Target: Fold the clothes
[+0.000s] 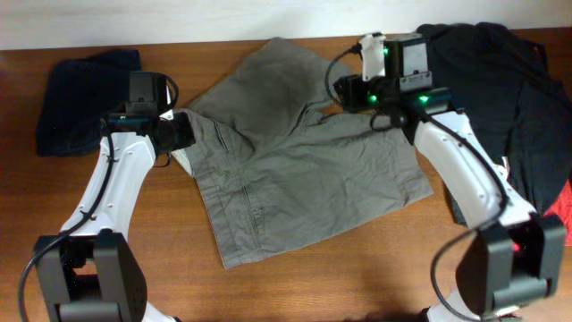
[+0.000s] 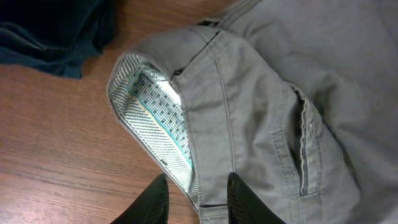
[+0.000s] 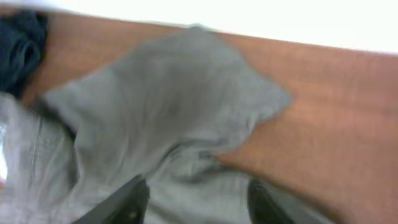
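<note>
The grey-olive shorts point(image 1: 304, 170) lie rumpled mid-desk point(image 1: 357, 277), one leg looking thrown across, so it's a rough first fold at best and nothing is squared up. The left end effector point(image 2: 198, 202) hovers above the waistband point(image 2: 155, 124). The right end effector point(image 3: 199, 199) hovers over the leg, fingers apart.

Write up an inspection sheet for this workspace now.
Surface: wooden table, brown grain.
Job's things: grey-olive shorts, rumpled, one leg toward the back edge; patterned lining exposed at the waistband.
Clutter: navy garment back left; black clothes pile right, with a red item.
Grippers: left gripper part open above the waistband; right gripper open above the shorts.
Cables: black cable looped at the right wrist; no snag seen.
Surroundings: pale wall behind the table.
</note>
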Controlling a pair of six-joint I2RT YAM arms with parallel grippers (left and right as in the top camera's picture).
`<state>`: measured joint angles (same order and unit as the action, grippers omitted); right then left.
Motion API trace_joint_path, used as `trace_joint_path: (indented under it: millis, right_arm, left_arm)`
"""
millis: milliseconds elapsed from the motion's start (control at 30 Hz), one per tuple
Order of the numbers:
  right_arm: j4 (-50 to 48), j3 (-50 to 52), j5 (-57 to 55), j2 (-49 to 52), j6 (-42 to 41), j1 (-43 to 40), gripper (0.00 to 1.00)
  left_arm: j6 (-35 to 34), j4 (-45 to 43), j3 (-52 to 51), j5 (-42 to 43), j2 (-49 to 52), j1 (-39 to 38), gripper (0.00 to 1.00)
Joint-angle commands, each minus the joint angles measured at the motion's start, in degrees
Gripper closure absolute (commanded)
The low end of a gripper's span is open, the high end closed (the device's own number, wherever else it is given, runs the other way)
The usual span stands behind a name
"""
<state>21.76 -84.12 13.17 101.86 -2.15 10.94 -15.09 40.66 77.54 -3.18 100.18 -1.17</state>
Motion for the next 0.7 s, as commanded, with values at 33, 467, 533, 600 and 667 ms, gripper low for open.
trace_joint_path:
  millis: [33, 467, 533, 600, 667]
  right_arm:
    - [-8.2, -0.2, -1.2, 7.9, 0.2, 0.8, 0.85]
    - [-30.1, -0.2, -0.7, 26.6, -3.4, 3.7, 0.96]
    - [-28.9, -0.2, -0.7, 27.5, -4.3, 3.7, 0.96]
    - [-27.0, -0.2, -1.3, 27.9, -4.3, 3.6, 0.96]
    - [-25.5, -0.2, -2.8, 28.5, -4.3, 3.5, 0.96]
  left_arm:
    - [-1.8, 0.2, 0.5, -0.4, 0.5, -0.4, 0.69]
    - [-1.8, 0.3, 0.5, 0.0, 0.5, -0.7, 0.7]
    - [-1.8, 0.7, 0.5, 0.2, 0.5, -0.7, 0.69]
    - [-1.9, 1.2, 0.5, 1.0, 0.5, -0.7, 0.7]
    - [-1.8, 1.8, 0.5, 1.7, 0.5, -0.7, 0.7]
